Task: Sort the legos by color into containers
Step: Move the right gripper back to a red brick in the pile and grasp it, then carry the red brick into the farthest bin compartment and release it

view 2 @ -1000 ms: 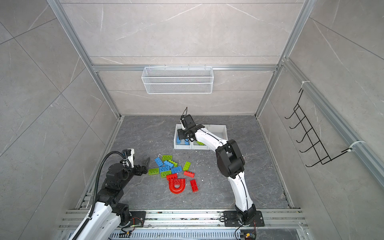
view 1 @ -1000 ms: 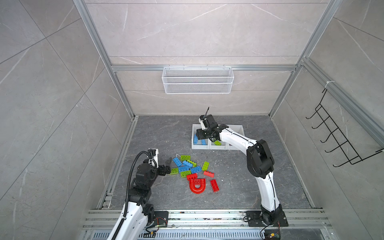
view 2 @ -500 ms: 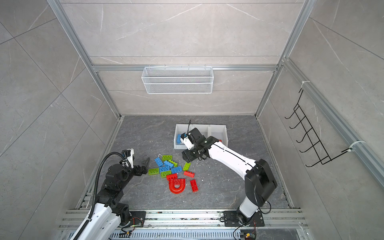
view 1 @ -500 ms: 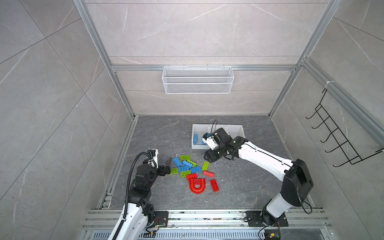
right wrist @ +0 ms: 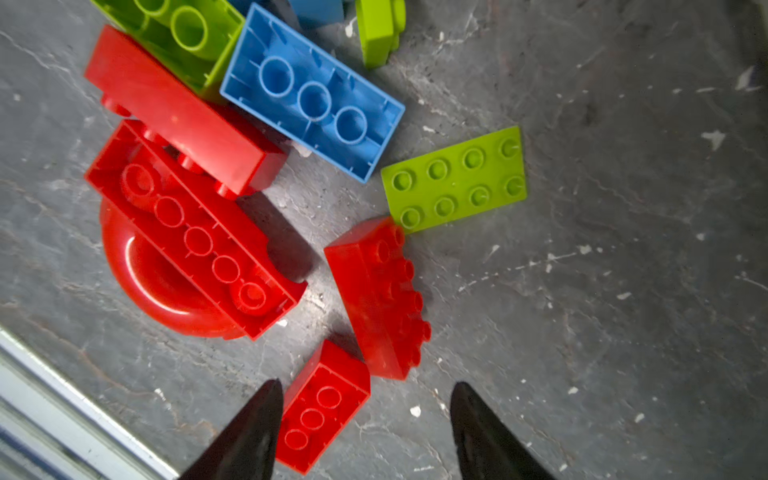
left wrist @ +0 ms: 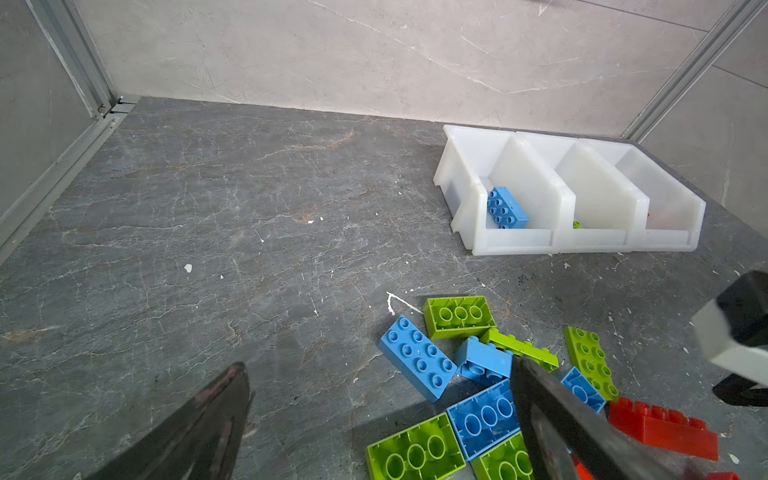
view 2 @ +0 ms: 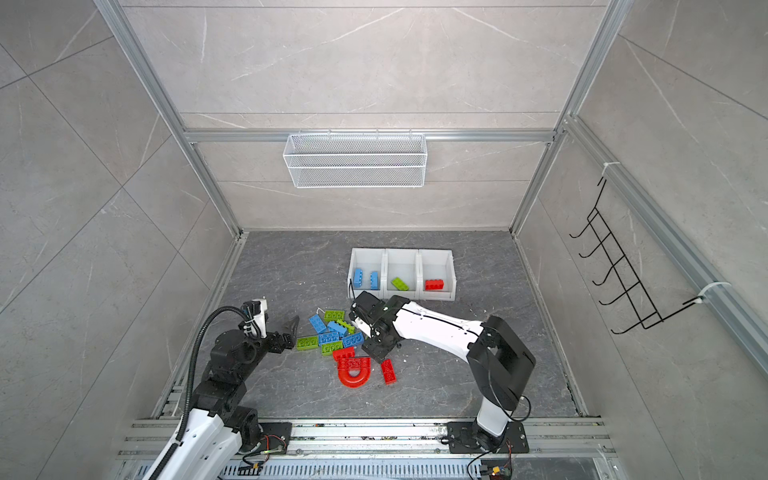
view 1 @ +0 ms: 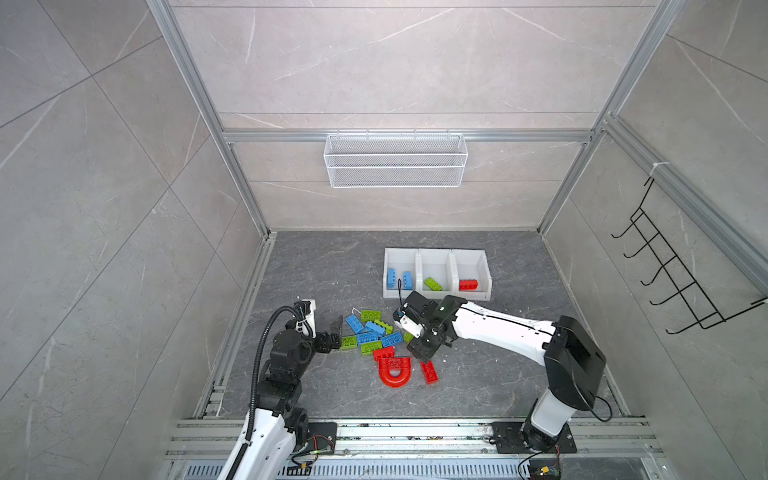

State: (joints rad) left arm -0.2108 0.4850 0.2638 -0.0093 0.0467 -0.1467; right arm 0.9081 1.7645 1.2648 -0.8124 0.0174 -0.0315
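The legos [view 1: 374,338] lie mostly in a loose heap of blue, green and red bricks on the bench [view 1: 324,266], between the two arms and near the containers [view 1: 436,254], a row of three white bins. In both top views the left bin holds two blue bricks, the middle one green and the right one red, so the sorting looks barely begun.

The right claw [right wrist: 365,388] hangs over the red end of the heap, released, its tips spread and gripping nothing. A small red brick [right wrist: 322,405] lies upside down just inside one tip, with another red brick [right wrist: 378,299] on its side just beside it and the red arch [view 1: 395,372] close by.

The step in hand appears to be picking a red piece. The next move calls for centring over the brick on its side, lowering, and closing across its narrow sides without catching the neighbour.

The left claw [view 1: 333,334] hovers at the heap's other edge, released and empty.
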